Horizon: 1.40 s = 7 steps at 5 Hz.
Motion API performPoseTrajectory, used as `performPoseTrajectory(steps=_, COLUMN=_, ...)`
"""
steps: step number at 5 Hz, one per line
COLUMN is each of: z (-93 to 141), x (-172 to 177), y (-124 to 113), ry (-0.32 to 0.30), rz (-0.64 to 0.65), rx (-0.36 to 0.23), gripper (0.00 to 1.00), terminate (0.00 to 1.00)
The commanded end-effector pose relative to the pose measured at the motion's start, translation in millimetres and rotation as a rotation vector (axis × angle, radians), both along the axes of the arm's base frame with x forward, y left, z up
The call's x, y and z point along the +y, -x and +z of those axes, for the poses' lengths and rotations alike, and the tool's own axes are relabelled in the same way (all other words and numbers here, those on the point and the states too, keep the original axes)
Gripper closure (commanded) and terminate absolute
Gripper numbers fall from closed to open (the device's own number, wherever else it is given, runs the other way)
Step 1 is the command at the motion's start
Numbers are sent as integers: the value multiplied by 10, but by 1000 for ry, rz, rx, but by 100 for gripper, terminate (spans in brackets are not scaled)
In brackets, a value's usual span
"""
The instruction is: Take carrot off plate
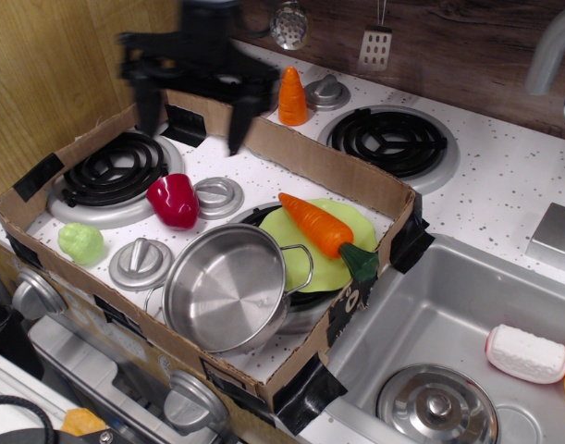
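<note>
one carrot (320, 227) across plate (349, 269), stem past rim by cardboard wall (312, 157); fingers (191, 116) spread wide, empty.

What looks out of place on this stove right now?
The carrot lies askew across the plate, its green stem end overhanging the rim by the cardboard wall. The plate itself sits on a burner, partly under the pot.

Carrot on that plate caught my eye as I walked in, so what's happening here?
A robot arm is working over a toy stove walled in by cardboard. Its hand hangs open, blurred, above the back left of the box, holding nothing. The carrot lies across the green plate, its green end by the box's right wall. A steel pot sits in front, overlapping the plate's edge. So the carrot is not yet picked up.
</note>
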<state>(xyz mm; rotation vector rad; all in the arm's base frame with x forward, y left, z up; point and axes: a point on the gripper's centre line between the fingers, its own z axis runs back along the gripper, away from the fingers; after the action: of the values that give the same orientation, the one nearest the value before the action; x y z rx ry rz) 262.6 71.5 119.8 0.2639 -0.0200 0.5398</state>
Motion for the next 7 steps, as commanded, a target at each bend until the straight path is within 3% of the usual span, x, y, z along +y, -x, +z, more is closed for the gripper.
performPoseTrajectory(steps=1, z=102, x=-301, y=-175, ry=35, rz=210, rx=-141, gripper=0, terminate=0)
performPoseTrajectory(steps=2, z=35, x=-448, y=-227, ry=72, rz=263, rx=-183, gripper=0, terminate=0)
performPoseTrajectory(steps=5, z=-610, x=-589, y=-330, ry=152, rz=287, rx=-216, gripper=0, terminate=0)
performPoseTrajectory(steps=7, z=-677, x=-609, y=-363, ry=180, rz=291, rx=-226, gripper=0, terminate=0)
